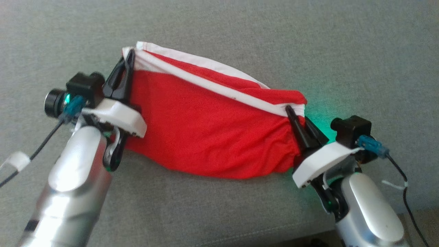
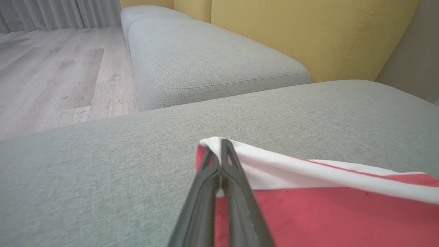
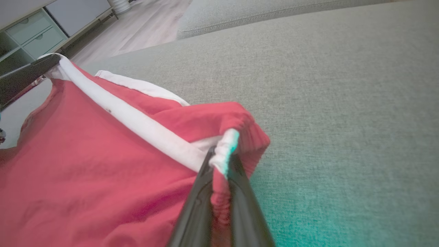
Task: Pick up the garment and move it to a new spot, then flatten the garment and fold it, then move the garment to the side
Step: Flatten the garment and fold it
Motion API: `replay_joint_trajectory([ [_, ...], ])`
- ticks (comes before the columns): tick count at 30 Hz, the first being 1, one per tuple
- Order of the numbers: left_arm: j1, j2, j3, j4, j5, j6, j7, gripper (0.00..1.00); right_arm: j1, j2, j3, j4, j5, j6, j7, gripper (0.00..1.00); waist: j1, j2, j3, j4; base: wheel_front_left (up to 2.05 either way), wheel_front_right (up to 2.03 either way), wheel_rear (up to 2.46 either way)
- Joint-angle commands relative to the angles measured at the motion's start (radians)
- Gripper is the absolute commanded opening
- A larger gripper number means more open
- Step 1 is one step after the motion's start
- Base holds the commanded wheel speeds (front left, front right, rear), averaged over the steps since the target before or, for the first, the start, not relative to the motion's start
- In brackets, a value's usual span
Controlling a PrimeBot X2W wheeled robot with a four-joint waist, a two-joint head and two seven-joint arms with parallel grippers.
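Red garment [image 1: 205,137] hangs spread over the cushion's [image 1: 308,41] middle, left gripper [image 1: 126,58] and right gripper [image 1: 297,115] each clamping a banded corner; likely mid-carry; next, lower it flat, keeping tension.

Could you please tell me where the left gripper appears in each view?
Head view: left gripper, left of centre, shut on a corner of the garment.
Left wrist view: its fingers, bottom centre.
Right wrist view: a finger, upper left edge.
Shared landmark: the white band.
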Motion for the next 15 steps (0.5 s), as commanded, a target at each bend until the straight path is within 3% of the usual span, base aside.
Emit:
replay_joint_trajectory([
  [1,-0.069,0.013,0.024,0.01,0.011,-0.003,-0.014,0.0,-0.03,0.012,0.023,-0.01,0.014,0.007,-0.023,0.0,-0.0003,0.0,0.026,-0.018,0.0,0.0,0.0],
  [6,-0.152,-0.009,0.011,0.119,0.021,-0.006,-0.027,0.0,-0.07,0.012,0.047,0.033,0.046,0.007,-0.051,0.0,-0.0003,0.0,0.039,-0.025,0.0,0.0,0.0],
  [8,-0.177,-0.018,0.005,0.156,0.023,-0.009,-0.029,0.0,-0.085,0.012,0.053,0.047,0.054,0.007,-0.065,0.32,-0.0003,0.0,0.042,-0.026,0.0,0.0,0.0],
  [9,-0.187,-0.022,0.002,0.173,0.023,-0.01,-0.029,0.0,-0.091,0.013,0.053,0.055,0.056,0.007,-0.072,0.71,-0.0003,0.0,0.043,-0.027,0.0,0.0,0.0],
  [10,-0.187,-0.022,0.002,0.173,0.023,-0.01,-0.029,0.0,-0.091,0.013,0.053,0.055,0.056,0.007,-0.072,0.71,-0.0003,0.0,0.043,-0.027,0.0,0.0,0.0],
  [11,-0.196,-0.025,-0.001,0.188,0.024,-0.011,-0.031,0.11,-0.096,0.013,0.05,0.063,0.055,0.007,-0.081,1.0,-0.0003,0.0,0.043,-0.027,0.0,0.0,0.0],
  [12,-0.203,-0.029,-0.003,0.202,0.025,-0.01,-0.036,0.44,-0.099,0.013,0.05,0.07,0.055,0.007,-0.088,1.0,-0.0003,0.0,0.042,-0.027,0.0,0.0,0.0],
  [13,-0.208,-0.033,-0.005,0.213,0.026,-0.008,-0.041,0.92,-0.102,0.013,0.05,0.076,0.056,0.007,-0.092,1.0,-0.0003,0.0,0.04,-0.026,0.0,0.0,0.0],
  [14,-0.211,-0.038,-0.007,0.224,0.026,-0.006,-0.047,1.0,-0.102,0.013,0.049,0.08,0.056,0.007,-0.098,1.0,-0.0003,0.0,0.037,-0.024,0.0,0.0,0.0],
  [15,-0.213,-0.043,-0.007,0.233,0.025,-0.005,-0.054,1.0,-0.101,0.013,0.045,0.084,0.054,0.007,-0.104,1.0,-0.0003,0.0,0.032,-0.021,0.0,0.0,0.0],
])
